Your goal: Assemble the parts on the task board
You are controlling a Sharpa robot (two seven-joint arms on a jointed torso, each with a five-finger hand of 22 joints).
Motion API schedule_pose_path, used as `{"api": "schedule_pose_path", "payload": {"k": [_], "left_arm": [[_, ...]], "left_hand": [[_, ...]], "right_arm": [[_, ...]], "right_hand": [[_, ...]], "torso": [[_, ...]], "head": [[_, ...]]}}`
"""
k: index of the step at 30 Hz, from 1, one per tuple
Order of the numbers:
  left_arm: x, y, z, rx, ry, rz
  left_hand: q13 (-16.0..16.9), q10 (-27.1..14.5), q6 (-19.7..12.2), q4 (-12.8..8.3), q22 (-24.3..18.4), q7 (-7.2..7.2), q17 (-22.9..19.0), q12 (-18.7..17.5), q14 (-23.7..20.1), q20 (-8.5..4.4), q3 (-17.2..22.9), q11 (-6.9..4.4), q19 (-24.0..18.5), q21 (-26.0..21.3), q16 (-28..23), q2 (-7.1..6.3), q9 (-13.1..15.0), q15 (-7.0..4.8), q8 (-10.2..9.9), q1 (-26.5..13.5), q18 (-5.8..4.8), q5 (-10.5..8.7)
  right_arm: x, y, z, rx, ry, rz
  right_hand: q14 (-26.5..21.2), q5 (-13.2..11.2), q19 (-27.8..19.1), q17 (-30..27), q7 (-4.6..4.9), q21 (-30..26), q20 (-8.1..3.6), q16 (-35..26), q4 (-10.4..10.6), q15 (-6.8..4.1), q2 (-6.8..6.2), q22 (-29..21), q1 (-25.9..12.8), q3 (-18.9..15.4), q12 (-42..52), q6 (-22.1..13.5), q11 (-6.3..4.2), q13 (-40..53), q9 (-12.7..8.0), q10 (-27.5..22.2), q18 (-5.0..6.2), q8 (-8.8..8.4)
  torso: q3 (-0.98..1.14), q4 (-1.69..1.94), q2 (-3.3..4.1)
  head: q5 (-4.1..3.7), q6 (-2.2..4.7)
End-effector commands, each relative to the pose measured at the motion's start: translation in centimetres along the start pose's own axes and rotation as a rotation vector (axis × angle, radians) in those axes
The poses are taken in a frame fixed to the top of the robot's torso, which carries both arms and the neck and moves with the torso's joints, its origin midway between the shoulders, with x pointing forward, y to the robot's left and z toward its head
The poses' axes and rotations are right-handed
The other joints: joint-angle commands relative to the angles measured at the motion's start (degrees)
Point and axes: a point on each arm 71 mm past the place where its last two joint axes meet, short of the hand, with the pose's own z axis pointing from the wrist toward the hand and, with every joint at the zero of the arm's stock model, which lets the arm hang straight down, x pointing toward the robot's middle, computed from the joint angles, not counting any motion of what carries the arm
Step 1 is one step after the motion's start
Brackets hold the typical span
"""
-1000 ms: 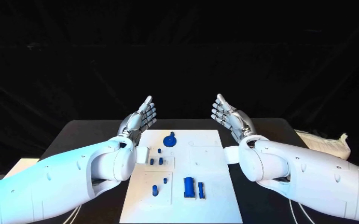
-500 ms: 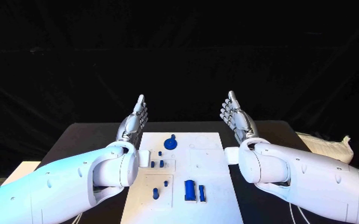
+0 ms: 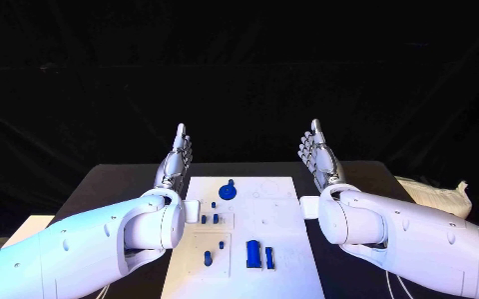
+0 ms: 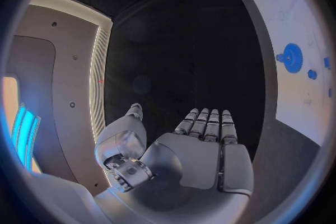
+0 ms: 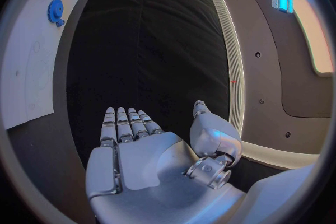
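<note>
The black surface (image 3: 110,181) carries the white plastic task board (image 3: 284,243). Both the silver left hand (image 3: 176,160) and silver right hand (image 3: 320,155) hover empty, fingers straight — raised more upright than a second ago. The small blue plastic parts (image 3: 253,252) on the board look light, rigid, slippery — pinch their sides.

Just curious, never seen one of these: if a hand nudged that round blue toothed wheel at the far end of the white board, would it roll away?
Probably not. The blue gear seems to lie flat on the task board, so a nudge would likely slide it. It looks small, probably light. Its teeth might help grip.
</note>
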Motion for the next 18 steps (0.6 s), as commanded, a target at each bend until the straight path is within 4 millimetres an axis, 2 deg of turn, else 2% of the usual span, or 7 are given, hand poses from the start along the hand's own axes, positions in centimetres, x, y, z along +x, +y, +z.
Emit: {"api": "schedule_pose_path", "payload": {"k": [1, 2, 4, 5, 6, 9, 18], "left_arm": [[0.15, -0.26, -0.03, 0.029, 0.002, 0.008], [0.15, -0.26, -0.03, 0.029, 0.002, 0.008], [0.15, -0.26, -0.03, 0.029, 0.002, 0.008], [0.15, -0.26, -0.03, 0.029, 0.002, 0.008], [0.15, -0.26, -0.03, 0.029, 0.002, 0.008], [0.15, -0.26, -0.03, 0.029, 0.002, 0.008], [0.15, -0.26, -0.03, 0.029, 0.002, 0.008]], "left_hand": [[-0.1, -2.2, -1.9, 0.0, -0.5, -0.08, -0.1, -0.4, -2.2, -0.04, -0.6, -0.14, -5.3, -0.2, -0.4, 0.07, -0.1, 0.06, -0.4, -2.9, -0.86, -0.38], [-0.1, -2.3, -2.2, 0.0, -0.5, -0.08, -0.1, -0.4, -2.3, -0.04, -0.6, -0.14, -5.3, -0.2, -0.4, 0.07, -0.1, 0.06, -0.4, -3.1, -0.86, -0.38], [-0.1, -2.6, -2.4, 0.0, -0.5, -0.08, -0.1, -0.4, -2.4, -0.04, -0.6, -0.14, -5.3, -0.2, -0.4, 0.07, -0.1, 0.06, -0.4, -3.2, -0.86, -0.38], [-0.1, -2.6, -2.4, 0.0, -0.5, -0.08, -0.1, -0.4, -6.6, -0.04, -0.6, -0.14, -5.3, -0.2, -0.4, 0.07, -0.1, 0.06, -0.4, -3.5, -0.86, -0.38], [-0.1, -6.8, -6.5, 0.0, -0.5, -0.08, -0.1, -0.4, -6.6, -0.04, -0.6, -0.14, -5.3, -0.2, -0.4, 0.07, -0.1, 0.06, -0.4, -3.8, -0.86, -0.38], [-0.1, -6.8, -6.5, 0.0, -0.5, -0.08, -0.1, -0.4, -6.6, -0.04, -0.6, -0.14, -5.3, -0.2, -0.4, 0.07, -0.1, 0.06, -0.4, -8.9, -0.86, -0.38], [-0.1, -6.8, -6.5, 0.0, -0.5, -0.08, -0.1, -0.4, -6.6, -0.04, -0.6, -0.14, -5.3, -0.2, -0.4, 0.07, -0.1, 0.06, -0.4, -8.9, -0.86, -0.38]], "right_arm": [[0.09, 0.17, -0.02, -0.019, 0.002, -0.001], [0.09, 0.17, -0.02, -0.019, 0.002, -0.001], [0.09, 0.17, -0.02, -0.019, 0.002, -0.001], [0.09, 0.17, -0.02, -0.019, 0.002, -0.001], [0.09, 0.17, -0.02, -0.019, 0.002, -0.001], [0.09, 0.17, -0.02, -0.019, 0.002, -0.001], [0.09, 0.17, -0.02, -0.019, 0.002, -0.001]], "right_hand": [[-2.8, -0.3, -2.6, -0.1, 0.01, -0.2, -0.04, -0.2, 0.1, -0.06, 0.07, -0.1, -3.5, -0.3, -0.4, -5.9, -0.09, -0.1, -0.1, -2.6, -0.35, -0.19], [-7.2, -0.3, -6.8, -0.1, 0.01, -0.2, -0.04, -0.2, 0.1, -0.06, 0.07, -0.1, -4.4, -0.3, -0.4, -5.9, -0.09, -0.1, -0.1, -6.8, -0.35, -0.19], [-7.2, -0.3, -6.8, -0.1, 0.01, -0.2, -0.04, -0.2, 0.1, -0.06, 0.07, -0.1, -8.8, -0.3, -0.4, -5.9, -0.09, -0.1, -0.1, -6.8, -0.35, -0.19], [-7.2, -0.3, -6.8, -0.1, 0.01, -0.2, -0.04, -0.2, 0.1, -0.06, 0.07, -0.1, -8.8, -0.3, -0.4, -5.9, -0.09, -0.1, -0.1, -6.8, -0.35, -0.19], [-7.2, -0.3, -6.8, -0.1, 0.01, -0.2, -0.04, -0.2, 0.1, -0.06, 0.07, -0.1, -8.8, -0.3, -0.4, -5.9, -0.09, -0.1, -0.1, -6.8, -0.35, -0.19], [-7.2, -0.3, -6.8, -0.1, 0.01, -0.2, -0.04, -0.2, 0.1, -0.06, 0.07, -0.1, -8.8, -0.3, -0.4, -5.9, -0.09, -0.1, -0.1, -6.8, -0.35, -0.19], [-7.2, -0.3, -6.8, -0.1, 0.01, -0.2, -0.04, -0.2, 0.1, -0.06, 0.07, -0.1, -8.8, -0.3, -0.4, -5.9, -0.09, -0.1, -0.1, -6.8, -0.35, -0.19]], "torso": [[-0.01, 0.00, 0.00], [-0.01, 0.00, 0.00], [-0.01, 0.00, 0.00], [-0.01, 0.00, 0.00], [-0.01, 0.00, 0.00], [-0.01, 0.00, 0.00], [-0.01, 0.00, 0.00]], "head": [[0.01, -0.01], [0.01, -0.01], [0.01, -0.01], [0.01, -0.01], [0.01, -0.01], [0.01, -0.01], [0.01, -0.01]]}}
